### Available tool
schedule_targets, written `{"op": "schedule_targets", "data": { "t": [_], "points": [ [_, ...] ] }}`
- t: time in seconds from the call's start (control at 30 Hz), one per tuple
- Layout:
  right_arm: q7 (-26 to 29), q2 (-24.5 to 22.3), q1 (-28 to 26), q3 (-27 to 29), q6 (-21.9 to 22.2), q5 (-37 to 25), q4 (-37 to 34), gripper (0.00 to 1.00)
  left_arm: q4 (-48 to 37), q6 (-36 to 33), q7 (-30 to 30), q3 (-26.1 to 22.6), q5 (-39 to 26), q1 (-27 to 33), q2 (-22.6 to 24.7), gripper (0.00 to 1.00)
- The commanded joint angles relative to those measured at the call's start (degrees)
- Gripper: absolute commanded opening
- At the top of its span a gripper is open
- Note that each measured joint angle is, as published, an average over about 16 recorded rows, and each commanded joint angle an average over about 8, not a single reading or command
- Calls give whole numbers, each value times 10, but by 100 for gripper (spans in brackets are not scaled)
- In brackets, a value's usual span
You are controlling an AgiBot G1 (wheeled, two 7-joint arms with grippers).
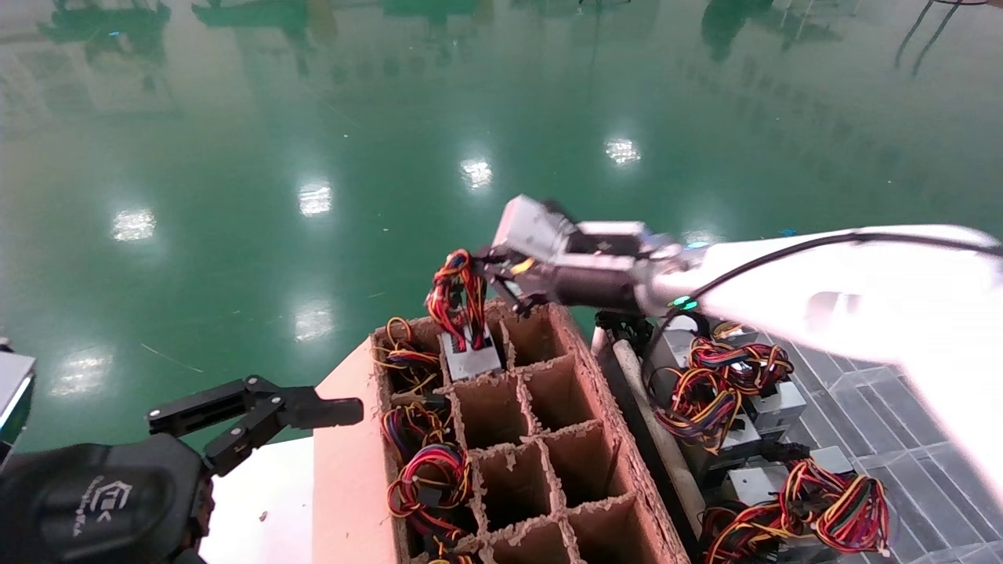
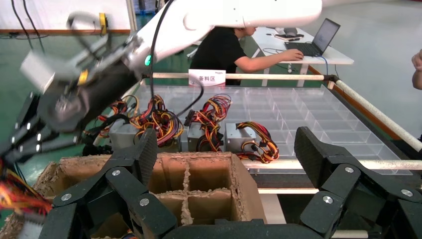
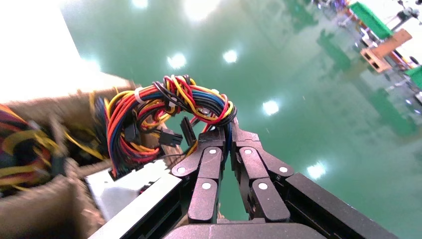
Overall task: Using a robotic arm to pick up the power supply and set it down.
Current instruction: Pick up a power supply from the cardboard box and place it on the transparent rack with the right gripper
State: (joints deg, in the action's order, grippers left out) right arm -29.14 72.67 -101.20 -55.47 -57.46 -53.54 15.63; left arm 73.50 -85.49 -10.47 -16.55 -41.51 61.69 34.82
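Observation:
The power supply (image 1: 468,357), a small grey metal box, stands partly out of a back-row cell of the brown cardboard box (image 1: 603,407). Its bundle of red, yellow and black wires (image 1: 453,296) rises above it. The robotic arm's right gripper (image 1: 492,272) is shut on that bundle; in the right wrist view its black fingers (image 3: 211,149) pinch the wires (image 3: 174,99) right at the fingertips, with the grey casing (image 3: 134,185) below. My left gripper (image 1: 298,407) hangs open and idle beside the box's left side, holding nothing.
Several more wire bundles (image 1: 427,470) fill the box's left column of cells. Several other grey supplies with wires (image 1: 744,407) lie on a clear compartment tray (image 1: 885,423) to the right. A person (image 2: 224,50) sits at a table behind the tray. Green floor lies beyond.

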Motion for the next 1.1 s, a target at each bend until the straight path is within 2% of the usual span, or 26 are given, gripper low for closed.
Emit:
{"op": "schedule_targets", "data": {
  "t": [0.03, 0.3, 0.53, 0.77, 1.1],
  "points": [
    [3, -12, -7, 10, -36, 18, -7, 0, 0, 0, 0, 0, 0, 0, 0, 100],
    [19, -75, -25, 58, -205, 99, -38, 0, 0, 0, 0, 0, 0, 0, 0, 100],
    [32, -136, -63, 77, -293, 126, -62, 0, 0, 0, 0, -1, 0, 0, 0, 100],
    [56, -223, -103, 79, -331, 131, -41, 0, 0, 0, 0, -1, 1, 0, 0, 100],
    [134, -405, -132, 66, -333, 133, 84, 0, 0, 1, 1, -1, 1, 0, -1, 100]
  ]
}}
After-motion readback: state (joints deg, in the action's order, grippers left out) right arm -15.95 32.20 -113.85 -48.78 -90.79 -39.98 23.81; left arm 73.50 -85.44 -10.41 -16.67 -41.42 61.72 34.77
